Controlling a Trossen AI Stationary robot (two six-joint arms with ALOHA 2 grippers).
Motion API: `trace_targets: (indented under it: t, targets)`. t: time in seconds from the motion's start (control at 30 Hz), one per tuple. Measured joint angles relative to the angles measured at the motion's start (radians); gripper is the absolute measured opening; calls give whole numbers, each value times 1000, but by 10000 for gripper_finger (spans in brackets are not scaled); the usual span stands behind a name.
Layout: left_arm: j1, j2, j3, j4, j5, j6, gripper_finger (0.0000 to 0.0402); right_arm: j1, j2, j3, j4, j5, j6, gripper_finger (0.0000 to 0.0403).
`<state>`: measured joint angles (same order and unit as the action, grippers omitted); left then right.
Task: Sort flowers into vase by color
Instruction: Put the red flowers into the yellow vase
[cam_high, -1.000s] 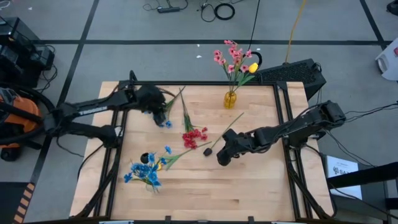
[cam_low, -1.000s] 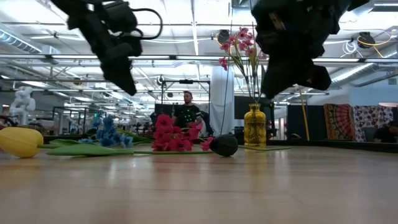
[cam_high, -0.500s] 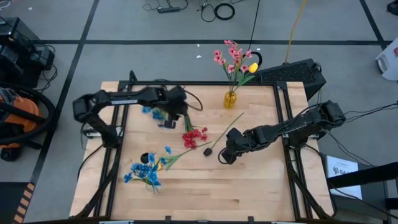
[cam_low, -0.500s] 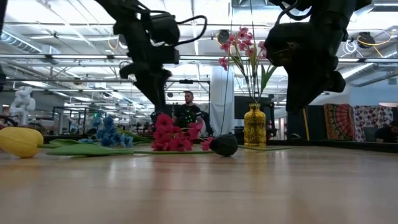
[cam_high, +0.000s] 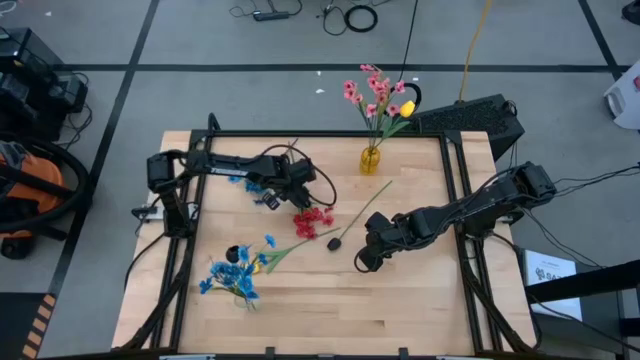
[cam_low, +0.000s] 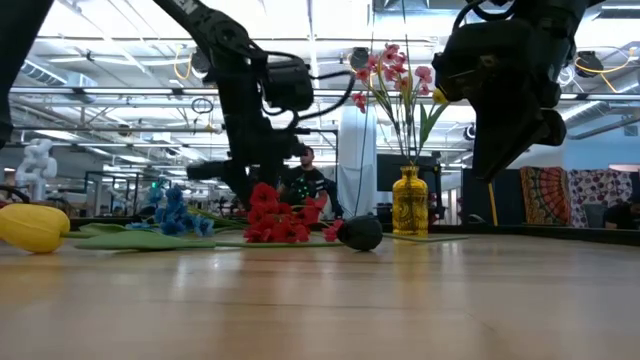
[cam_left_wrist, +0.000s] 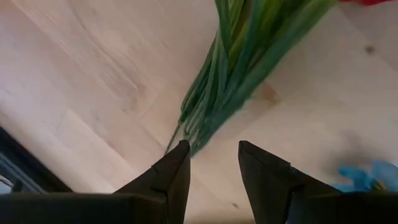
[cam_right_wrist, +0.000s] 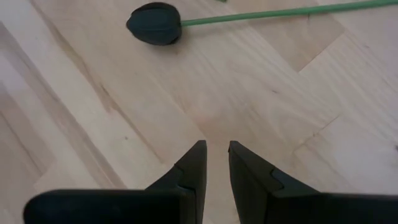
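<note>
Since a second ago, the left tool (cam_high: 293, 187) has been swinging in from the table's left rear toward the middle, and it is now hovering released, fingers parted, just above the bundled green stems (cam_left_wrist: 233, 74) of the red sprig (cam_high: 312, 219); the right tool (cam_high: 366, 257) has been drifting slightly toward the table's front and is now hanging right of centre with its fingers nearly together, gripping nothing. Seen past the left tool's two dark fingers, the stem ends are lying flat on the pale wooden table (cam_high: 420, 320), fanning toward the red blooms, with a scrap of blue bloom (cam_left_wrist: 367, 177) at the edge. Beyond the right tool, a dark near-black flower head (cam_right_wrist: 154, 25) on a long thin stem is resting on the table, apart from the fingers. Farther out, a loose blue sprig (cam_high: 266, 243) is lying at rear left, a blue bunch (cam_high: 230, 278) is sitting at front left, and a yellow vase (cam_high: 370, 159) at the rear edge is holding pink flowers (cam_high: 370, 92) and a yellow bud (cam_high: 407, 108). These sprigs are looking very light and springy, with thin bendy stems that could slip or splay between narrow fingers, and soft blooms that would crush or snag. Taking hold on the gathered stems, a little back from the blooms where the strands are bunching tightest, is probably the safest grip.
</note>
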<state>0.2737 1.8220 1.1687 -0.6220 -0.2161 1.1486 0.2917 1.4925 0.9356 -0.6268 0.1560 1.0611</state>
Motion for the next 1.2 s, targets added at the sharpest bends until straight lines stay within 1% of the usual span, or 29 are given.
trace_targets:
  t: [0.37, 0.6, 0.7, 0.77, 0.83, 0.87, 0.9, 1.07, 1.2]
  targets:
    - [-3, 64, 0, 97, 3, 126, 143, 5, 0, 0, 19, 3, 0, 59]
    - [-8, 138, 6, 84, -1, 142, 141, 5, 1, 1, 27, 5, 1, 59]
    - [-27, 144, 8, 77, -19, 142, 116, 5, 1, 1, 29, 5, 4, 59]
    - [-37, 136, 19, 61, -24, 125, 83, 5, 1, 1, 28, 5, 4, 59]
    - [-39, 130, 43, 38, -18, 83, 39, 5, 1, 1, 28, 5, 3, 59]
    - [-39, 128, 59, 32, 3, 54, 22, 5, 1, 1, 28, 5, 0, 59]
    - [-38, 125, 77, 30, 29, 17, 14, 5, 1, 1, 27, 5, -4, 59]
    - [-16, 70, 174, -45, 148, -147, 11, 5, -11, 1, -4, 0, -16, 59]
    - [12, -7, 223, -59, 287, -294, 7, 4, -79, 1, -74, 6, -35, 59]
